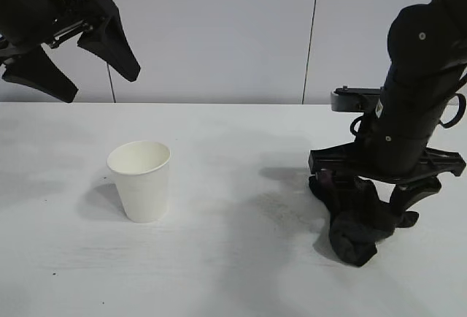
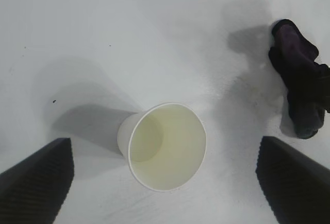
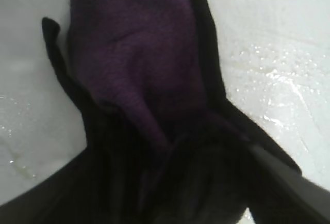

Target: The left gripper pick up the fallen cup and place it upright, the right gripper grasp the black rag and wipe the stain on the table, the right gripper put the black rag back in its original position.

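The white cup point(image 1: 140, 182) stands upright on the table point(image 1: 241, 273), left of centre, mouth up and empty point(image 2: 165, 146). My left gripper point(image 1: 101, 83) hangs high above and behind it, open wide, its fingers point(image 2: 36, 182) far out on either side of the cup with nothing between them. The black rag point(image 1: 357, 229) with its purple patch point(image 3: 139, 53) lies bunched on the table at the right. My right gripper point(image 1: 368, 196) is down over it, open, with the cloth lying between its fingers. The stain is only faintly in view; wet specks point(image 3: 278, 74) glisten beside the rag.
A pale panelled wall point(image 1: 241, 32) rises behind the table's far edge. A faint grey smear point(image 1: 273, 207) marks the tabletop between cup and rag. The rag also shows far off in the left wrist view point(image 2: 301, 90).
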Motion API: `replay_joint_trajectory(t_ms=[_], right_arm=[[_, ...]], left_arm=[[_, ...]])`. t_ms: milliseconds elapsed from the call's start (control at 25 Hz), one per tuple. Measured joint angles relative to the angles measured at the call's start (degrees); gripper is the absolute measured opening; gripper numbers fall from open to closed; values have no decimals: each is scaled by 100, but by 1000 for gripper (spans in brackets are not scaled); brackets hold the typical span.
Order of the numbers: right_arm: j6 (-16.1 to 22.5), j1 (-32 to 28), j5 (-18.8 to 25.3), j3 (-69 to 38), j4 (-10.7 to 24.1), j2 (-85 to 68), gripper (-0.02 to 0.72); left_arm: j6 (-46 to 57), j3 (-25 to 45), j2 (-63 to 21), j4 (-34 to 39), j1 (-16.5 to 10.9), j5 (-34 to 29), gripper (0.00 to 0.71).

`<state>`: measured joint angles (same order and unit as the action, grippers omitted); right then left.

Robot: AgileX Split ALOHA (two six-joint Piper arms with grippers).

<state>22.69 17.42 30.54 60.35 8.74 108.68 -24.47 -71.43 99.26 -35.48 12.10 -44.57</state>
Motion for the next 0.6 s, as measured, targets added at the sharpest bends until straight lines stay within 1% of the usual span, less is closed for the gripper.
replay_joint_trajectory(t_ms=[200, 440, 600], right_arm=[[119, -12, 14, 5, -50, -711, 589], [105, -320, 39, 236, -488, -1296, 602], [-205, -450, 128, 264, -874, -1316, 606]], left_arm=[[0, 0, 0, 0, 0, 0, 694], [0, 0, 0, 0, 0, -2, 694], [4, 0, 0, 0, 0, -7, 694]])
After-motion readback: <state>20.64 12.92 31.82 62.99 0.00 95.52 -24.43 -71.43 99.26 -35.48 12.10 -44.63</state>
